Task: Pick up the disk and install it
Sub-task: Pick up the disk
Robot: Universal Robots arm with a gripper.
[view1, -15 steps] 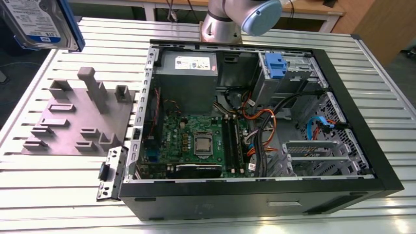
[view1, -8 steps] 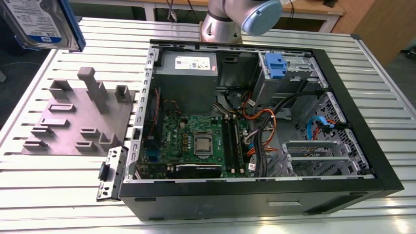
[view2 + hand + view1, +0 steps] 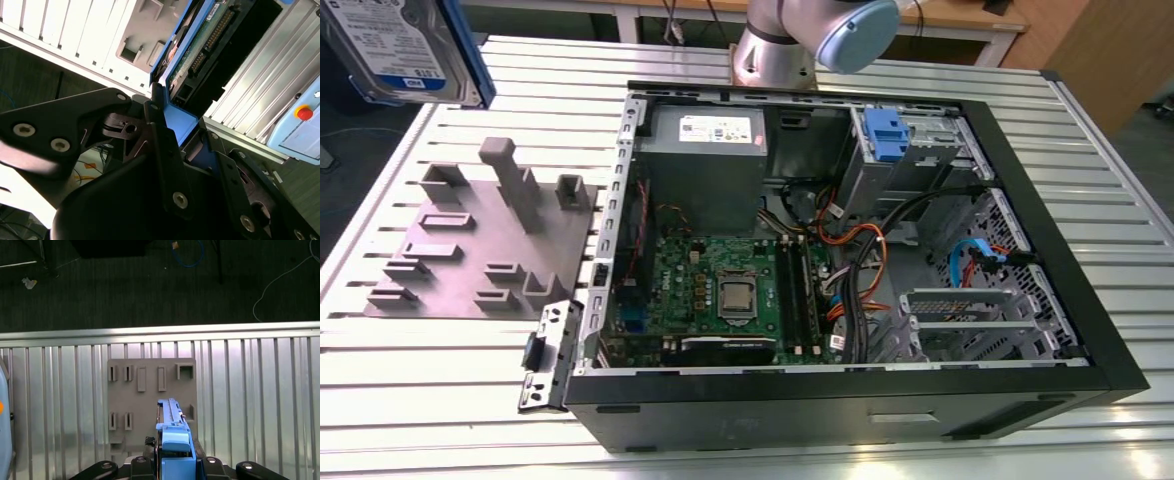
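- Your gripper (image 3: 182,126) has its jaws pinching the disk (image 3: 200,45). One dark finger (image 3: 159,131) sits on each side of the blue carrier rail at the disk's end.
- In the first wrist view the gripper (image 3: 175,462) holds the disk (image 3: 172,426) edge-on, above the near edge of the grey fixture plate (image 3: 150,390). Open slatted table (image 3: 260,405) lies on either side.
- In the exterior view the disk (image 3: 400,50) hangs at the far corner on the exterior view's left. It is clear of the table (image 3: 454,400) and well apart from the open computer case (image 3: 854,405).
- Between the disk and the case stands the fixture plate (image 3: 467,240), with upright posts. The case's side wall rises just beside the plate's edge, towards the exterior view's right.
- The disk is flat silver metal. Blue rails run along its edges, and its green circuit board shows in the second wrist view.
- Its face carries a white-and-blue label, but I cannot make out the print.
- Inside the case, a grey cage with a blue latch (image 3: 887,135) sits at the far side, towards the exterior view's right. Cables cross nearby.
- A grey box with a small white sticker (image 3: 707,150) fills the far corner of the case nearest the plate.
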